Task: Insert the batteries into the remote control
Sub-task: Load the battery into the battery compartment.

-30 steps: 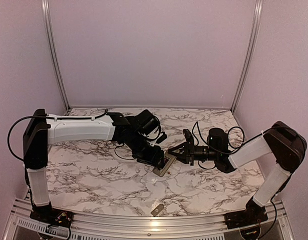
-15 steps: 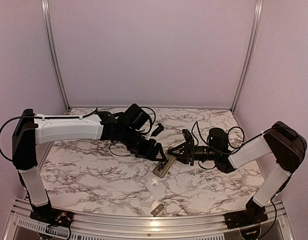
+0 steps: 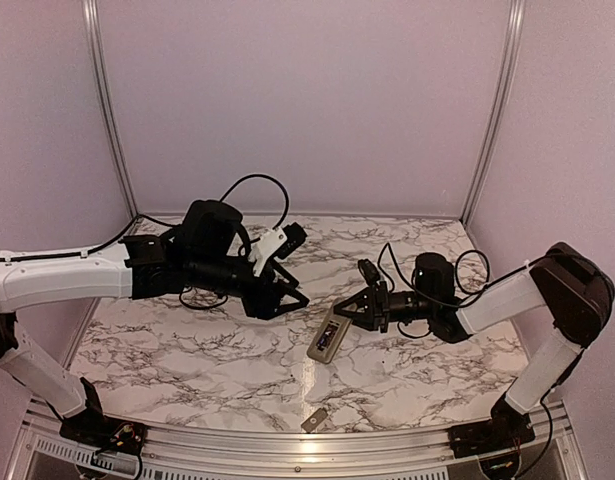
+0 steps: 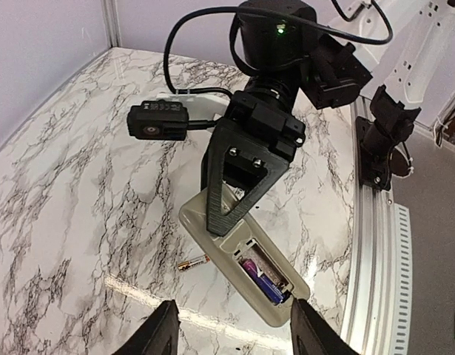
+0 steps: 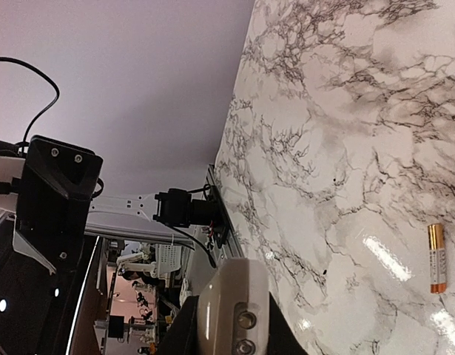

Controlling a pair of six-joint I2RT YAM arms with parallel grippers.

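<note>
My right claw [image 3: 345, 312]: gripping end of remote control [image 4: 245, 248].
My left claw [image 4: 234, 336]: parted, empty, above it.
Battery [image 4: 262, 279]: inside it.
Loose battery [image 4: 192, 262]: beside it.

The right end effector [image 3: 341, 310] grips the remote control [image 3: 328, 339] by its far end above the marble counter [image 3: 187, 350]; the left end effector [image 3: 292, 297] hovers to its left, jaws apart.

We find the right tool [image 3: 339, 312] clamped over one end of the remote control [image 4: 245, 270], blocking it; the recess end stands uncovered, and bare worktop [image 4: 79, 185] surrounds the loose battery [image 4: 192, 262] alongside.
</note>
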